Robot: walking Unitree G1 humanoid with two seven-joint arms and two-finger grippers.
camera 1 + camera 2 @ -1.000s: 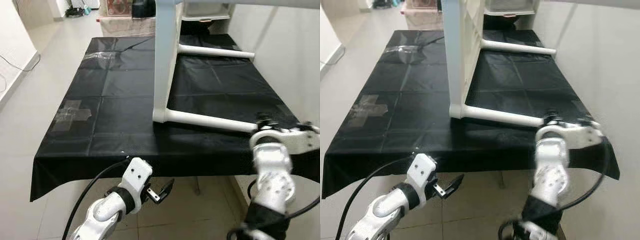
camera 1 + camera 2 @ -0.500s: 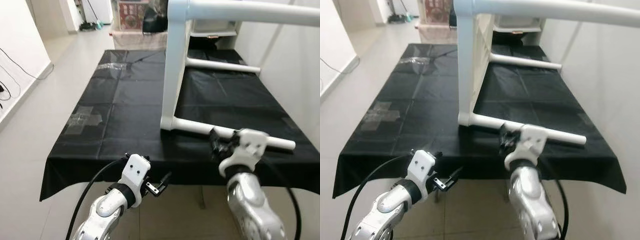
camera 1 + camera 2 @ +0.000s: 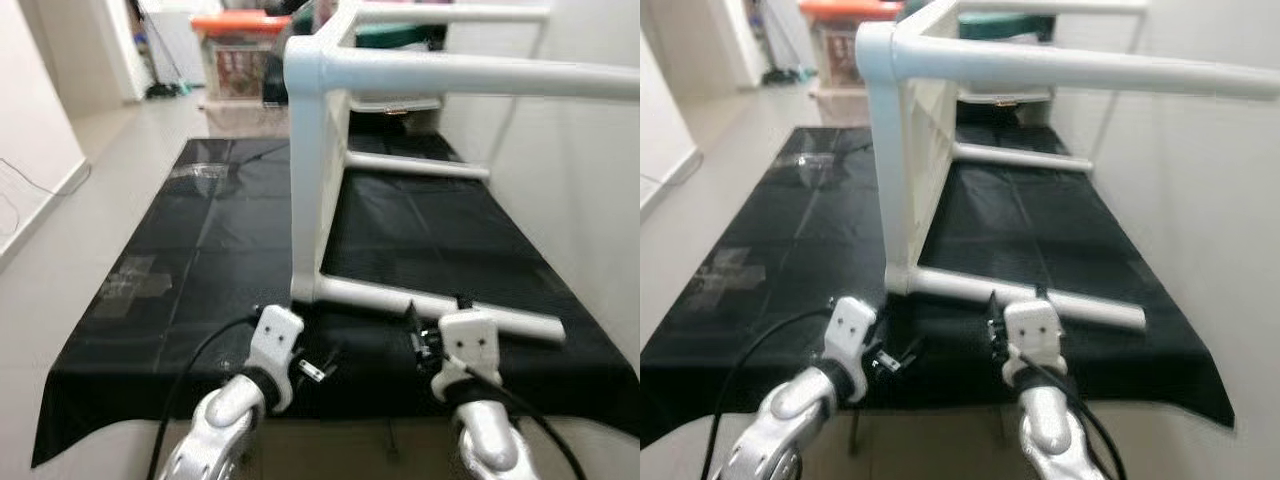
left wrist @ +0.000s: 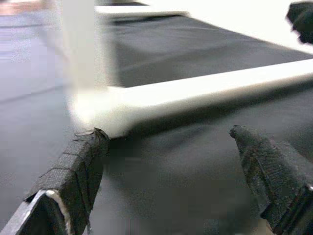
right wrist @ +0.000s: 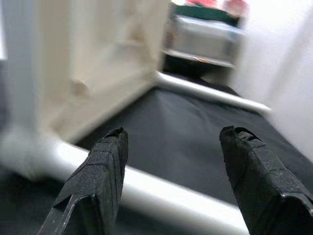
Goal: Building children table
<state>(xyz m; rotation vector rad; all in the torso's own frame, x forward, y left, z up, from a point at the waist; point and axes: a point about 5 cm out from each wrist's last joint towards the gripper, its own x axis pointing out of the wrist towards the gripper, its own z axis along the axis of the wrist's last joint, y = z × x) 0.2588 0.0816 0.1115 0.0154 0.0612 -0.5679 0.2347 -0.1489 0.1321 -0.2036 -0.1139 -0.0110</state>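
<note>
A white children's table (image 3: 318, 180) lies tipped on its side on the desk (image 3: 190, 270), which is draped in a black cloth; its top stands on edge as a vertical panel running from near the front edge toward the far edge, and its round legs stick out toward the desk's right edge. One lower leg (image 3: 440, 306) rests on the cloth close to the front edge, another lies near the far edge, and an upper leg (image 3: 470, 75) reaches out level, high above the cloth. The left hand (image 3: 318, 368) is at the front edge, just before the corner where the lower leg meets the panel, its two black fingers (image 4: 78, 164) spread wide with nothing between them. The right hand (image 3: 415, 335) is just beside it at the same edge, close before the lower leg, its fingers (image 5: 100, 171) likewise wide apart and holding nothing. Strips of clear tape (image 3: 128, 283) lie on the cloth toward the left edge. Beyond the far edge stand storage boxes (image 3: 240, 60) on the floor.
</note>
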